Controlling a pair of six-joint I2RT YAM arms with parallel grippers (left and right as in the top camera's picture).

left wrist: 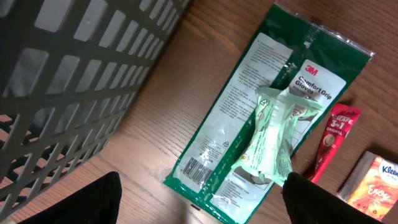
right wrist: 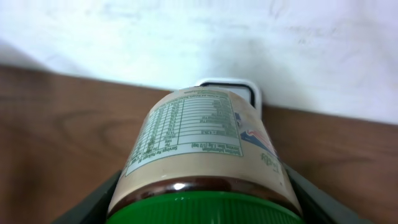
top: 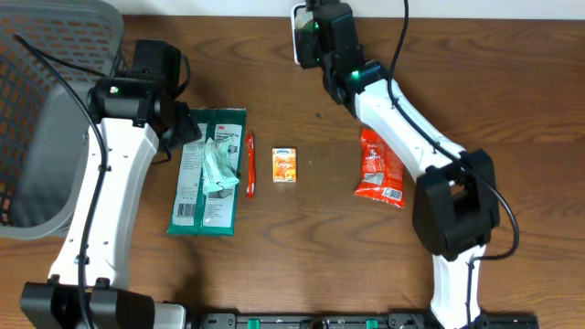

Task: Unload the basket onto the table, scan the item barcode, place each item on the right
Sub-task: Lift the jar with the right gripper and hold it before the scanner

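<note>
Far edge of table: jar [right wrist: 199, 143] held on its side, base toward a white-rimmed device [right wrist: 227, 87], probably the scanner, just beyond it.
Jar look: green lid nearest the wrist camera, dark brown band below it, beige label with a printed nutrition table facing up.
Right gripper [right wrist: 205, 208]: fingers pinching the jar near its lid, one on each side.
Left gripper [left wrist: 199, 205]: jaws spread wide, nothing between them, by the left side of a green 3M glove packet [left wrist: 273, 93].
Surface: brown wooden table [top: 320, 256]; pale green pouch [left wrist: 273, 137] lying on the packet; red sachet [top: 249, 164], orange box [top: 285, 164] and red snack bag [top: 379, 169] to its right; grey basket [top: 46, 119] far left.
Room: white wall [right wrist: 186, 37] behind the table.
</note>
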